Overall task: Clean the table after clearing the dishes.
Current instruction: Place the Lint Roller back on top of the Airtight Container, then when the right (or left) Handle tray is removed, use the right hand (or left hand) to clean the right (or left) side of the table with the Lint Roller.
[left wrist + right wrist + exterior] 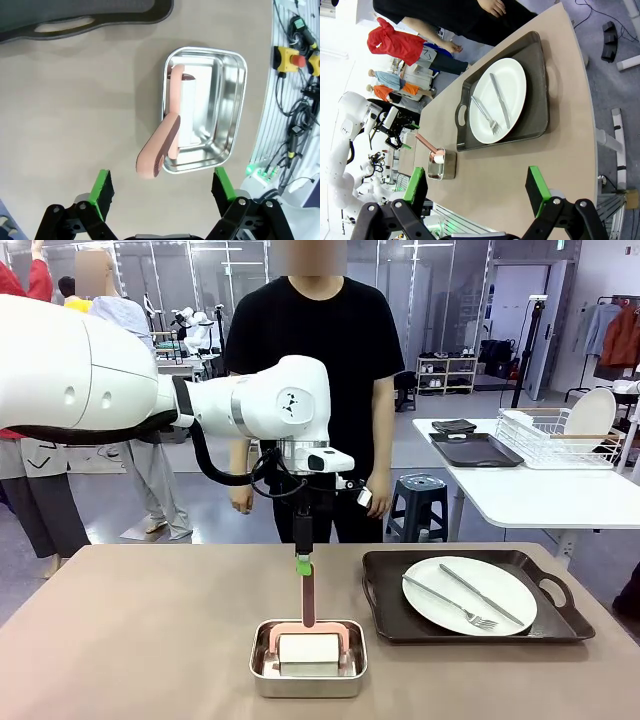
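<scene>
Left gripper (161,187): hanging over the roller (169,131) with jaws spread wide, grasping nothing; the pink handle is leaning up out of the steel pan (238,95), likely for easy picking.
Right gripper (477,186): waiting spread wide, empty.
Dishes (505,585): lying with fork (450,602) and knife (480,593) in the tray (385,585); sitting on the table (130,640), not yet cleared.

Table (130,640): large, rectangular, plain matte beige-brown top. Tray (385,612): dark brown, rectangular, cut-out handle at each end, flat on table's right part, near far edge. Plate (440,616): round, white, lying centred in tray. Fork (450,602) and knife (482,595): silver, resting on plate, slanted, roughly parallel, slightly apart; fork tines point toward robot's side.
</scene>
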